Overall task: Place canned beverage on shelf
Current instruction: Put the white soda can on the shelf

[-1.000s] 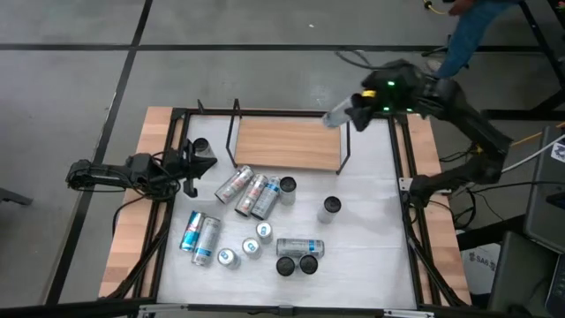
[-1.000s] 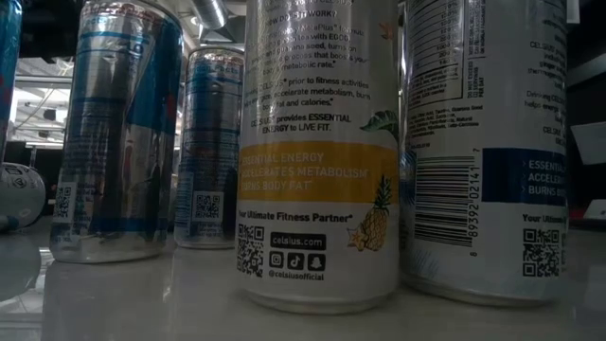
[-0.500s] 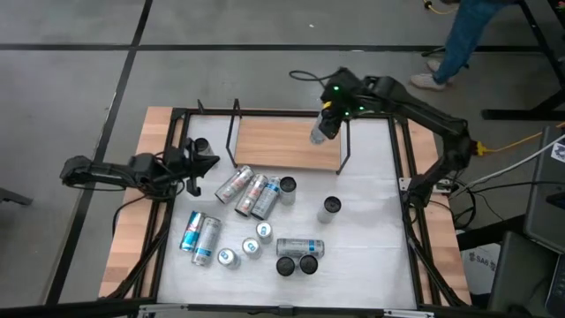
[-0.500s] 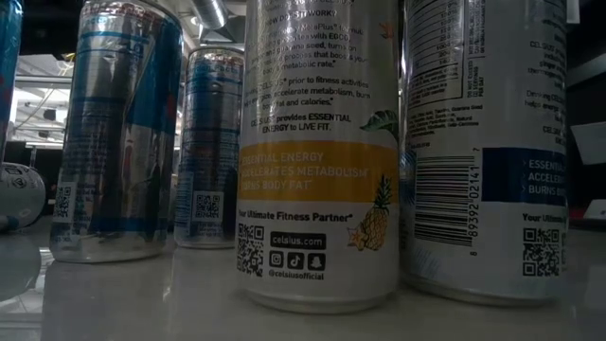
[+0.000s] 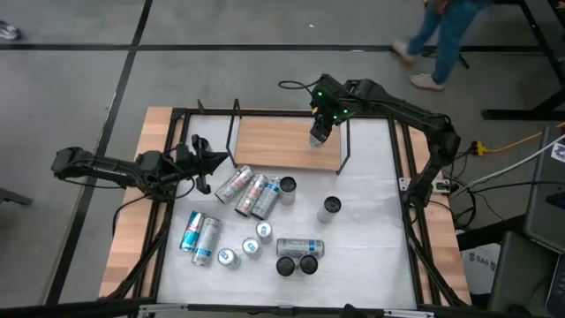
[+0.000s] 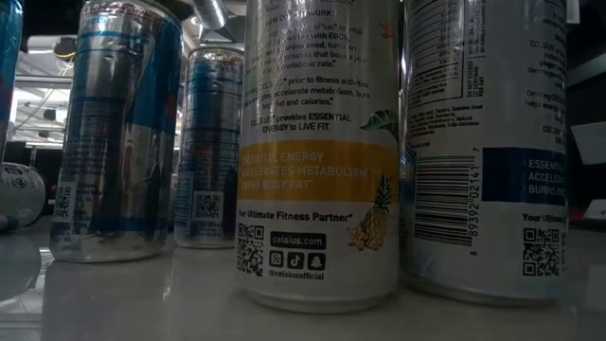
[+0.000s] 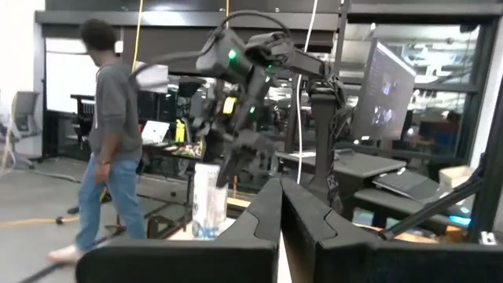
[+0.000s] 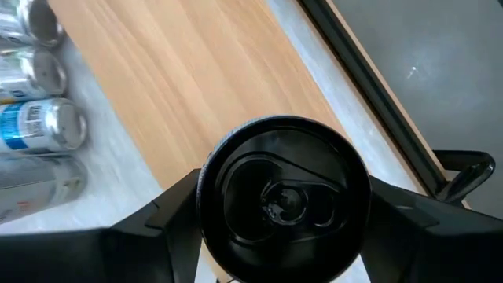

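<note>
The shelf, a light-brown board in a black rod frame, stands at the table's far middle. My right gripper is over the shelf's right end, shut on a silver and blue can with a black top. The can is upright in the left wrist view. I cannot tell whether its base touches the board. My left gripper is shut and empty, high at the table's left, just left of the lying cans; its fingers meet in its own wrist view. My right gripper pinches the can between its two fingers, one on each side of the upper wall just under the black rim. The fingers come from above, slanting down. The can stands upright below them over the shelf's right end.
Three cans lie side by side near the shelf's near edge. Upright cans and lying ones fill the table's near half and block the low view. A person walks beyond the far edge.
My right gripper has carried the can from beyond the shelf's far right corner toward the table's left and near edges, onto the shelf's right end, and lower. The can has turned from tilted to upright. The person has walked on.
</note>
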`<act>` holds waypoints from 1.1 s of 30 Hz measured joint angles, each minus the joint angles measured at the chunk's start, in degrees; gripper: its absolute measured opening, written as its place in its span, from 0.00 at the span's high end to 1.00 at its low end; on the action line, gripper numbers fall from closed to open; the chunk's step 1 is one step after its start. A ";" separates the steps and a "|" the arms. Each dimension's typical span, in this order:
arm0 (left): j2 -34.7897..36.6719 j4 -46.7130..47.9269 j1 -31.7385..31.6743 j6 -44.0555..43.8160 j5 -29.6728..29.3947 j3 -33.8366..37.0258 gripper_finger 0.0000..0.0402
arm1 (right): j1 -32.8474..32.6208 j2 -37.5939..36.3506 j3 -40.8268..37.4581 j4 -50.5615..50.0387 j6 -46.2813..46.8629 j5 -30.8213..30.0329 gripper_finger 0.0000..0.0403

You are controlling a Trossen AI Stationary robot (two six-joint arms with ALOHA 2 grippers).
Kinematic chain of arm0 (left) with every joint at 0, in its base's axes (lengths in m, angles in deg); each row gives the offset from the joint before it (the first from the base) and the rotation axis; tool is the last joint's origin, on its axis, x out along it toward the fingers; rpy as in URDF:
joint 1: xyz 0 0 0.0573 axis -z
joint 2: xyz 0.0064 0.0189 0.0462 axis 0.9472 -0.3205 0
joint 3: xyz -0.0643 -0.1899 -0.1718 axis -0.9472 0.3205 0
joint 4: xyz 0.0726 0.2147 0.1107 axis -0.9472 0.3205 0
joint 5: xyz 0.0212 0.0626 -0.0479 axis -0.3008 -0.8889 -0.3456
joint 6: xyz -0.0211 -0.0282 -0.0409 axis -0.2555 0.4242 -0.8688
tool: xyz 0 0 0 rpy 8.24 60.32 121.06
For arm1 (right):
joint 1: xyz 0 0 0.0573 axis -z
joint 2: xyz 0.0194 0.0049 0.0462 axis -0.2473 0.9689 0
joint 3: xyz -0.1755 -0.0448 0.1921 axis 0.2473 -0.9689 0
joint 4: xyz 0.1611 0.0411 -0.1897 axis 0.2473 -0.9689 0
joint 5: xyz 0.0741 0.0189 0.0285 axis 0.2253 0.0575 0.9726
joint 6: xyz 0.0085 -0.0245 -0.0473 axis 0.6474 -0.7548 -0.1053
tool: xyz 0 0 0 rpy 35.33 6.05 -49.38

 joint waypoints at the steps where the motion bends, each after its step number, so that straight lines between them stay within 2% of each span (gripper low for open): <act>1: -1.30 -0.01 0.00 0.93 -0.02 -1.17 1.00 | 0.00 0.20 0.00 0.05 -0.02 -0.30 0.39; 13: -17.16 0.11 -0.02 2.95 -0.14 -12.61 1.00 | -2.33 1.50 -0.70 2.39 -0.44 -2.76 0.39; 25: -31.37 0.09 -0.02 2.93 -0.05 -20.91 1.00 | -3.32 4.46 -0.74 2.13 -1.62 -2.12 0.39; 33: -36.42 0.13 -0.02 2.89 -0.03 -23.03 1.00 | -3.32 4.55 -0.74 2.09 -1.58 -1.92 0.27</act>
